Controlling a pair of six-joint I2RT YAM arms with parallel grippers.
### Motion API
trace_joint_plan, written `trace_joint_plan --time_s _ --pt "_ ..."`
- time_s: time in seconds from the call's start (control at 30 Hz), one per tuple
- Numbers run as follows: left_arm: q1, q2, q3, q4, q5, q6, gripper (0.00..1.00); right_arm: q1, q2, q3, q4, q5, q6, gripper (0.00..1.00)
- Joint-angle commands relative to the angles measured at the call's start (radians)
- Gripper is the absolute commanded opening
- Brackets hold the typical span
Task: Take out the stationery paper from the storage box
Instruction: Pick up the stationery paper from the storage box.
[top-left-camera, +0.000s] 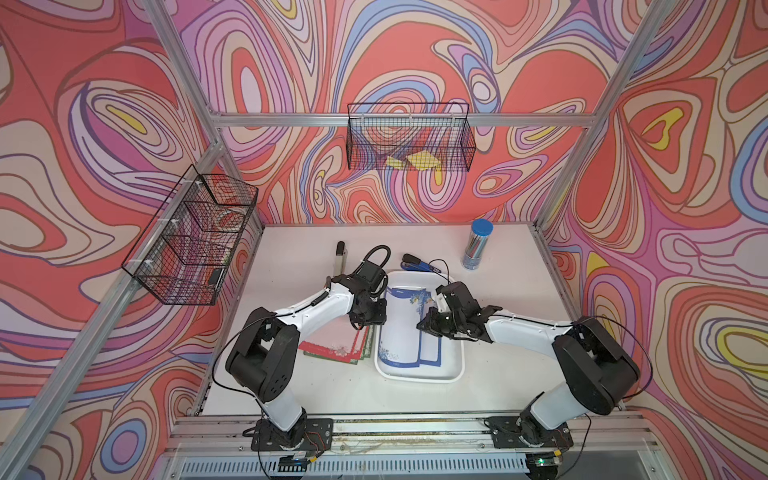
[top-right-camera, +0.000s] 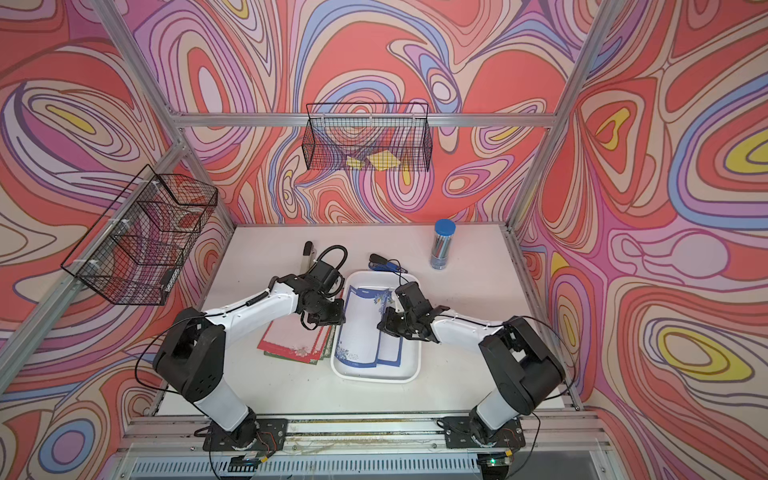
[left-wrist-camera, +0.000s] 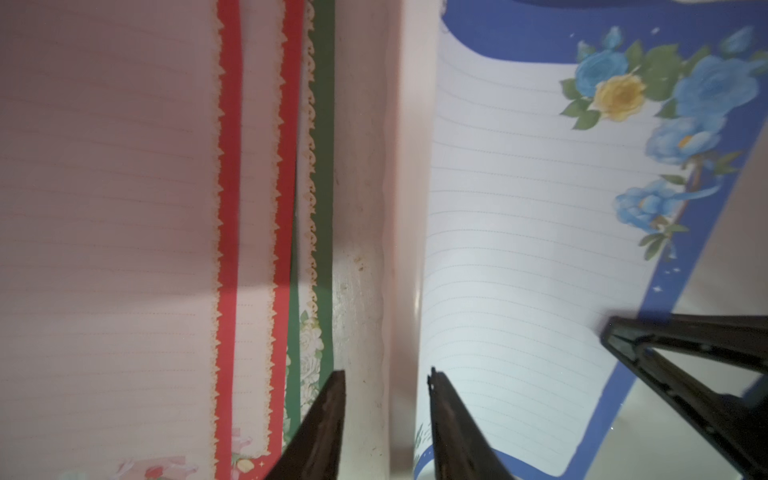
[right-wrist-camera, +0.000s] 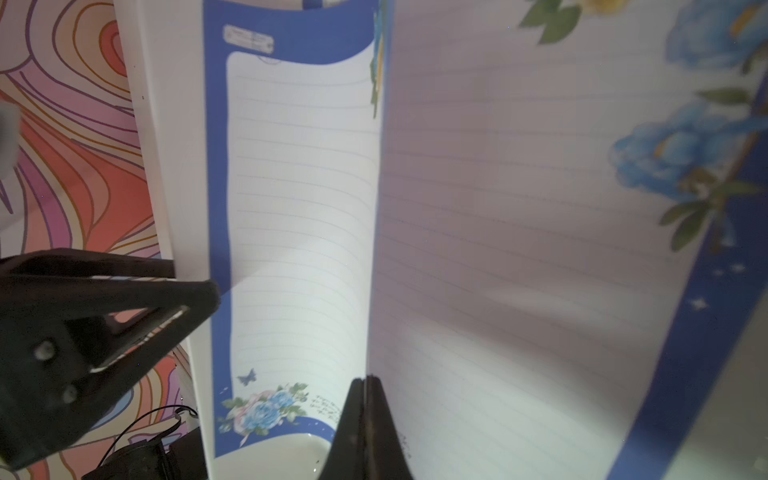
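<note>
The top blue-bordered sheet (top-left-camera: 400, 332) is only partly free of the storage box (top-left-camera: 415, 378). Its near end lies in the tray, while its long right edge is raised and the page bows into a trough. The right pincer (right-wrist-camera: 365, 388) is closed on that raised edge, with the paper running straight into the seam between its tips. Beneath it, a second blue-bordered sheet (top-left-camera: 430, 353) lies flat on the tray floor.

The left pincer (left-wrist-camera: 387, 376) hangs with its jaws apart and nothing between them. One tip is over the surface (top-left-camera: 498, 374) and the other over the sheet's left margin, so the tray's left wall runs between them. Just beyond that wall, the red- and green-bordered sheets (top-left-camera: 336, 345) lie fanned on the surface, already out.

To my eye, the step in hand is lifting this page up out of the tray. Doing it well means lifting high enough that the trailing end clears the rim instead of dragging on it. It also means moving slowly, since a thin page held by one edge will flop and could slip free. The left pincer looks well placed to take the free edge, but it should close on paper only, not on the tray wall. The sheet below must not ride up with this one. The blue stapler (top-left-camera: 417, 264) behind the tray sits clear of the path.
</note>
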Motion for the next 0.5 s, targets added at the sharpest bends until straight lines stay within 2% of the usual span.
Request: trace_joint_plan --time_s 0.0,0.13,0.27,0.47 --pt "-0.001 -0.041 0.052 -0.030 -0.028 -0.003 0.48 -0.006 -0.042 0.147 -0.292 0.095 -0.180 0.00" --pt "0.000 -0.101 0.091 -0.024 -0.054 0.010 0.50 -0.006 -0.043 0.326 -0.545 0.180 -0.316 0.00" --pt "-0.001 -0.172 0.141 -0.031 -0.108 0.088 0.50 -0.006 -0.064 0.514 -0.745 0.256 -0.431 0.00" --pt "0.000 -0.328 0.085 0.114 -0.076 0.236 0.49 -0.004 -0.160 0.724 -0.852 0.252 -0.610 0.00"
